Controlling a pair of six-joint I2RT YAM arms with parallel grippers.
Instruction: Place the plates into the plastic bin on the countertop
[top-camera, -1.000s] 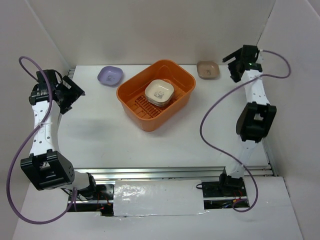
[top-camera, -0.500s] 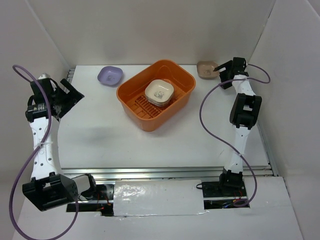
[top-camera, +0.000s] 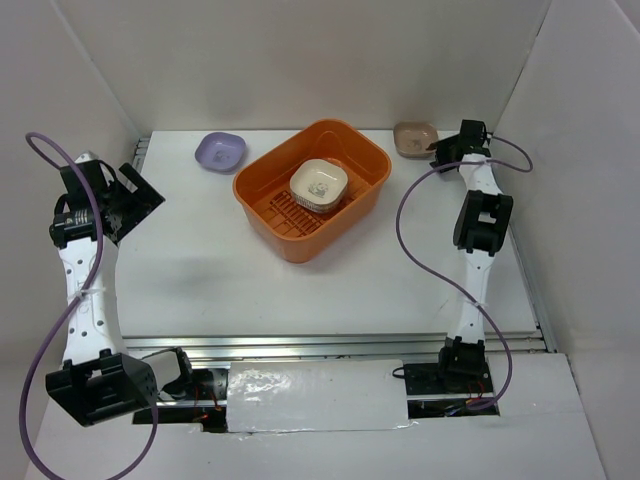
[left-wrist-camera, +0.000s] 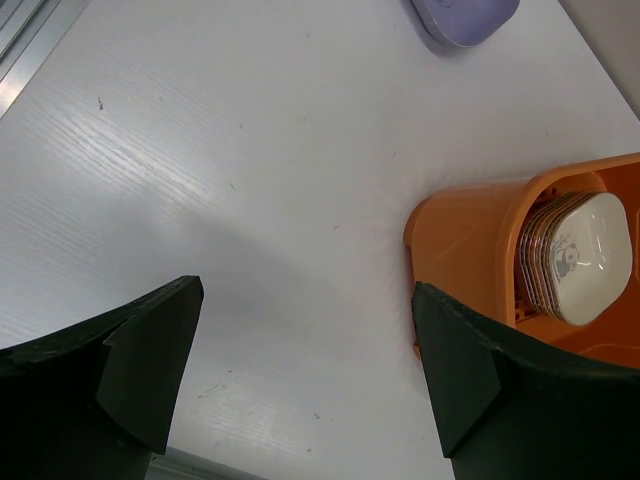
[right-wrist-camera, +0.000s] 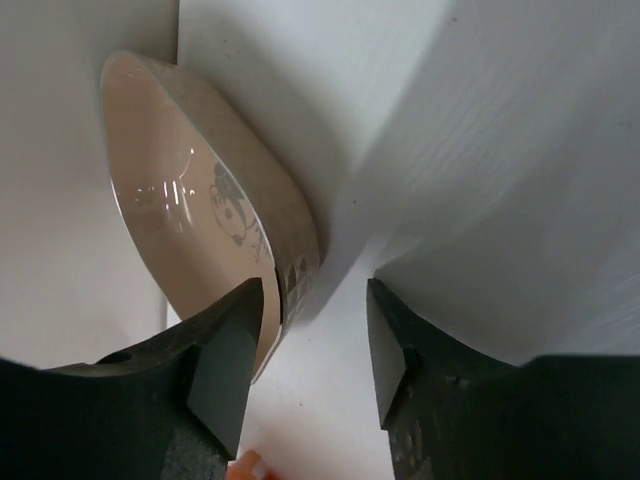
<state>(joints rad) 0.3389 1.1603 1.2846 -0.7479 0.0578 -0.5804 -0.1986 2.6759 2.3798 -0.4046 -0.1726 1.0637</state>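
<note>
The orange plastic bin (top-camera: 312, 190) stands mid-back on the white countertop (top-camera: 240, 270) and holds a stack of plates with a cream one on top (top-camera: 319, 185). A purple plate (top-camera: 220, 151) lies back left and a brown plate (top-camera: 415, 139) back right. My right gripper (top-camera: 447, 152) is closing at the brown plate's right edge. In the right wrist view the plate's rim (right-wrist-camera: 285, 285) sits between the jaws (right-wrist-camera: 315, 350), one finger over the plate's inside. My left gripper (top-camera: 128, 198) is open and empty above the countertop, left of the bin (left-wrist-camera: 470, 240).
White walls enclose the countertop on three sides, and the brown plate lies close to the back wall. A metal rail (top-camera: 330, 345) runs along the front edge. In the left wrist view the purple plate (left-wrist-camera: 465, 15) and the stacked plates (left-wrist-camera: 580, 255) show.
My right gripper has come down and left from near the right wall to the brown plate's edge. My left gripper has drawn back a little to the left.
</note>
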